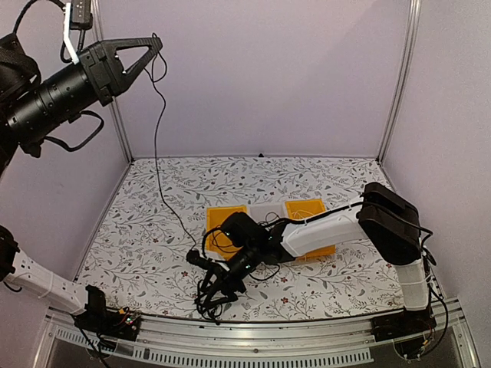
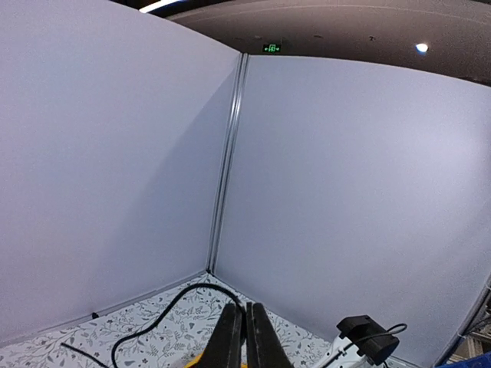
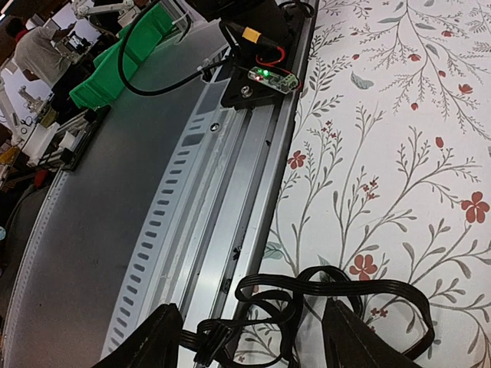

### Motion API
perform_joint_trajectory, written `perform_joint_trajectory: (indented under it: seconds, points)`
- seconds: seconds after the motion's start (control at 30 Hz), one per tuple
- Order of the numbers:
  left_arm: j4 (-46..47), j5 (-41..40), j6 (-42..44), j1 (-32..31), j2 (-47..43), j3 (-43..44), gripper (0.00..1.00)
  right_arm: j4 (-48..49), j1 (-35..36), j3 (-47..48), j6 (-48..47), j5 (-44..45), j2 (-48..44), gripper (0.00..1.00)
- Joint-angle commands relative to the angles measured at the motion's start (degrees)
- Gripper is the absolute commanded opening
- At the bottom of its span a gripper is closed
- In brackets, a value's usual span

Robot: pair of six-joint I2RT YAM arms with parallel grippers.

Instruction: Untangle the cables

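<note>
My left gripper (image 1: 156, 44) is raised high at the top left, shut on a thin black cable (image 1: 157, 153) that hangs down to a tangle of black cables (image 1: 216, 290) on the table's near edge. In the left wrist view the fingers (image 2: 246, 335) are pressed together on the cable (image 2: 165, 310). My right gripper (image 1: 222, 285) is low over the tangle, open. In the right wrist view its fingers (image 3: 349, 337) straddle a flat black ribbon cable (image 3: 330, 287) with a connector (image 3: 211, 345) at the table edge.
Two yellow trays (image 1: 224, 228) (image 1: 307, 213) lie mid-table behind the right arm. A metal rail (image 3: 230, 199) runs along the near table edge. A small circuit board with a green light (image 3: 265, 77) sits on the rail. Grey walls enclose the table.
</note>
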Motion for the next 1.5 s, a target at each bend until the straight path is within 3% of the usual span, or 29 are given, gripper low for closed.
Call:
perform_joint_trajectory:
  seconds: [0.0, 0.3, 0.6, 0.93, 1.47]
  points:
    - [8.1, -5.2, 5.0, -0.6, -1.3, 2.3, 0.0, 0.5, -0.2, -0.6, -0.4, 1.6, 0.5, 0.69]
    - [10.0, -10.1, 8.4, -0.6, 1.1, 7.7, 0.0, -6.5, -0.4, -1.4, -8.2, 5.0, -5.5, 0.78]
    - [12.4, -8.7, 7.1, -0.6, 0.4, -3.5, 0.0, -19.0, -7.9, -0.4, -16.5, 8.3, -19.5, 0.84]
    - [13.7, -12.3, 8.4, -0.4, 1.5, -11.4, 0.0, -24.7, -18.2, -5.7, -23.0, 9.1, -31.8, 0.85]
    - [12.8, -9.5, 8.2, 1.5, 7.6, -14.1, 0.0, -18.6, -36.9, -24.7, -25.3, 9.2, -44.1, 0.86]
